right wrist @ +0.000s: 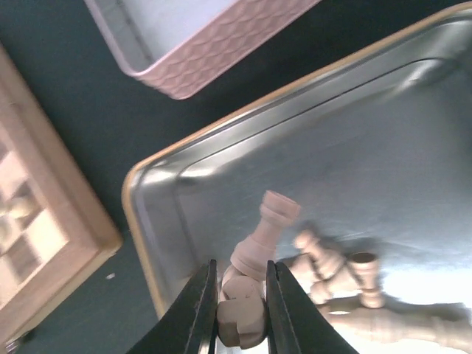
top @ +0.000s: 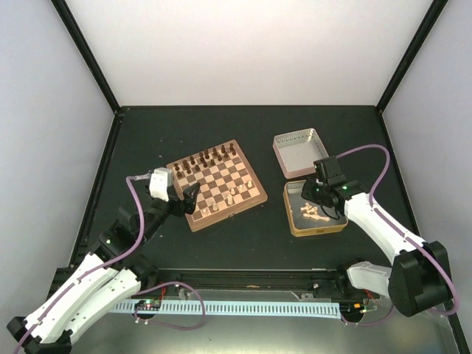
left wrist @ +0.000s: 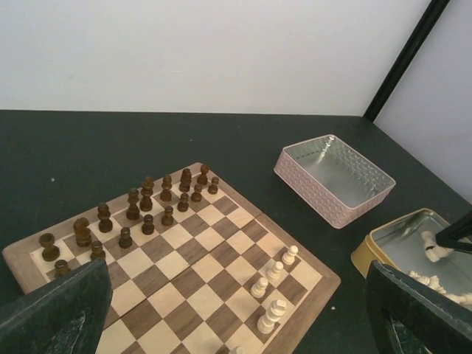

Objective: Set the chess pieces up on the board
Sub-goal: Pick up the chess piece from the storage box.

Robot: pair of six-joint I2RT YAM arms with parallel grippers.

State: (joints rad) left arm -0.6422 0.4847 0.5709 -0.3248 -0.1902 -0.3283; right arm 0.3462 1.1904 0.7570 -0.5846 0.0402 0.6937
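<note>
- Chess pieces point(top: 315, 213), the cream ones, are mostly lying loose in the gold tin point(right wrist: 413, 147), right of the board point(top: 248, 171).
- right gripper point(right wrist: 241, 271) is above that tin with its jaws pinched on one cream piece point(right wrist: 254, 251), which sits tilted.
- a few cream pieces point(left wrist: 271, 296) stand upright on the board's near-right squares, and the dark pieces point(left wrist: 147, 206) fill the far rows.
- left gripper point(top: 193, 195) hangs by the board's near-left edge, jaws spread wide, holding nothing.
- pink tin lid point(left wrist: 324, 184) sits behind the gold tin.
</note>
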